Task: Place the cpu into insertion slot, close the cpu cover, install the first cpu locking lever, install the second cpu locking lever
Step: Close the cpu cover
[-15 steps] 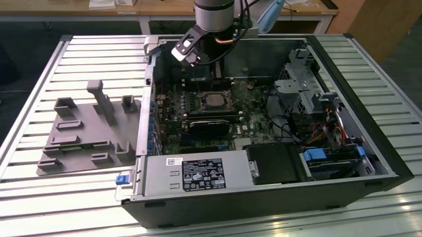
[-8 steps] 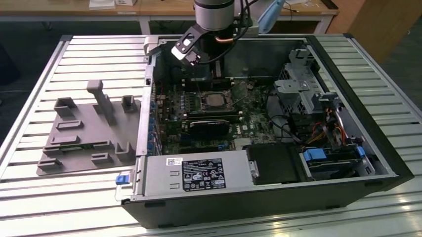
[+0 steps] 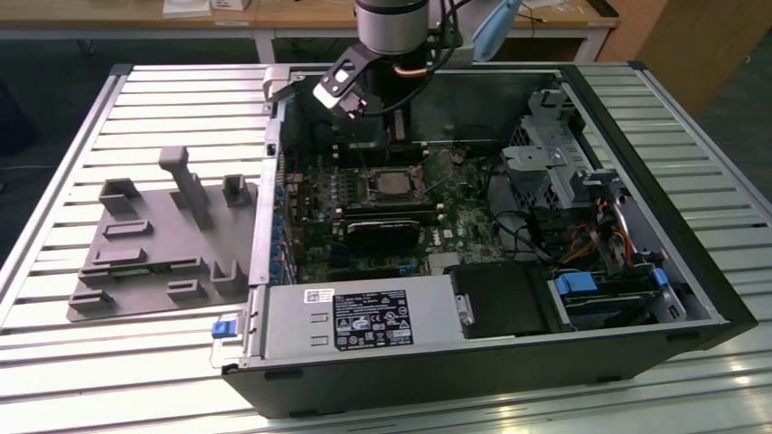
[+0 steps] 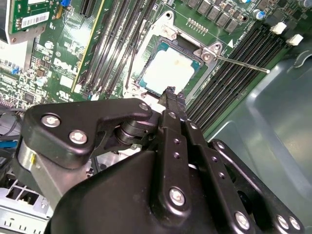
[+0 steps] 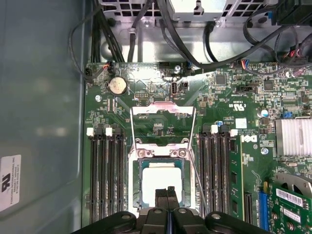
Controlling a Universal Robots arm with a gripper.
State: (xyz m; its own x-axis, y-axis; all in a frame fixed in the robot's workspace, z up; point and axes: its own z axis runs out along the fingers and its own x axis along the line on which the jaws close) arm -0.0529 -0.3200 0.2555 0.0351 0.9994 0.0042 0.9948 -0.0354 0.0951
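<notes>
Gripper [image 5: 166,191] fingers are pressed together with nothing between them, their tips over one edge of the cpu [image 5: 160,179] in both wrist views. That cpu lies flat inside the insertion slot [image 5: 136,181], its square silver-grey top glaring pale. The cpu cover [image 5: 163,108] stands open, tipped back beyond the slot.

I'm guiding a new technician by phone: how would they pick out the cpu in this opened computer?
Inside the open computer case, find the green circuit board and its two banks of long black memory slots. Between those banks sits the insertion slot, with the tool close by. The cpu is the flat square lying in it, the only smooth, pale silver face there.
</notes>
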